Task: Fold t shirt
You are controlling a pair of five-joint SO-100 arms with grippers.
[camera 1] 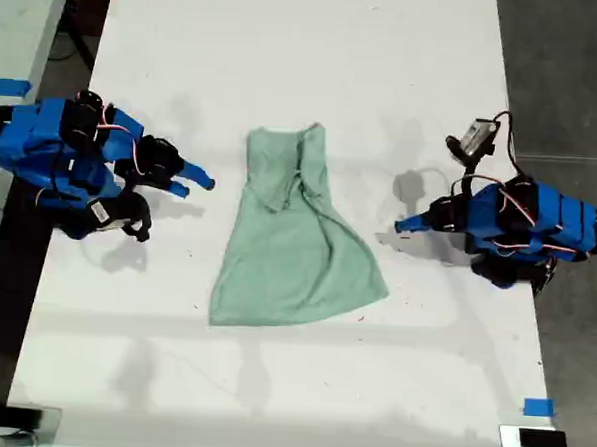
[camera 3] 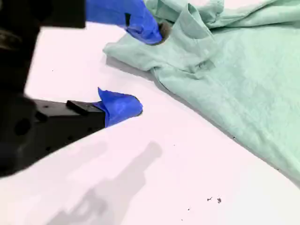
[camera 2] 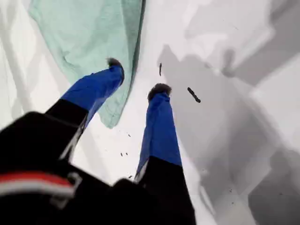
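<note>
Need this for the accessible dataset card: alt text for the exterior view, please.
Overhead view of a pale mint-green t shirt lying wrinkled on a white table, narrow end away from the camera and flaring wide toward it. A blue robot arm sits at each side of the exterior view, grippers pointing inward at the cloth, neither touching it.

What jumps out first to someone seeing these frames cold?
The t shirt, pale mint-green and wrinkled, lies mid-table on the white table, narrow end away from the camera, flaring wide toward it. A blue arm flanks it on each side of the exterior view, neither holding it. My first gripper and my second gripper are both open near the cloth's edge.
</note>
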